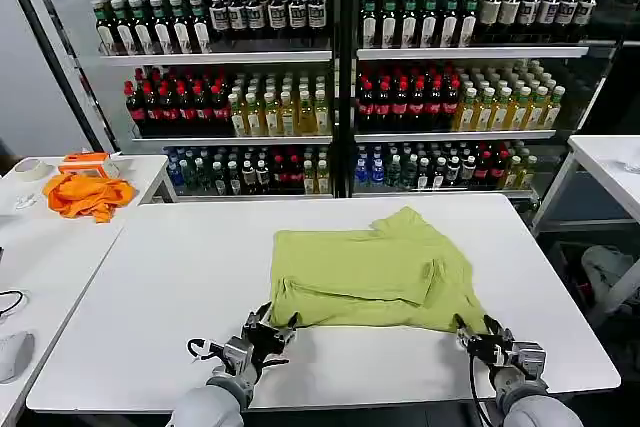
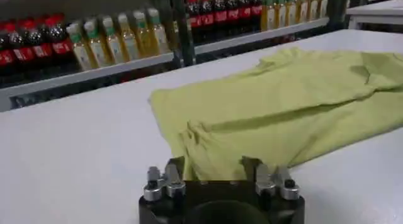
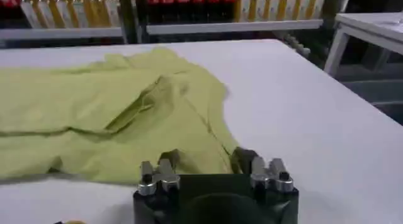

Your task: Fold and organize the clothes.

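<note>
White table [image 1: 150,287], partly folded T-shirt [image 1: 375,272]

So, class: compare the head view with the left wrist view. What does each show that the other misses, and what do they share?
Head view alone: the orange cloth on the side table, the right gripper at the T-shirt's near right corner, and the blue-capped bottles on the lowest shelf. Left wrist view alone: the left gripper's fingers up close, open at the hem. Both: the lime T-shirt, the white table, the left gripper.
</note>
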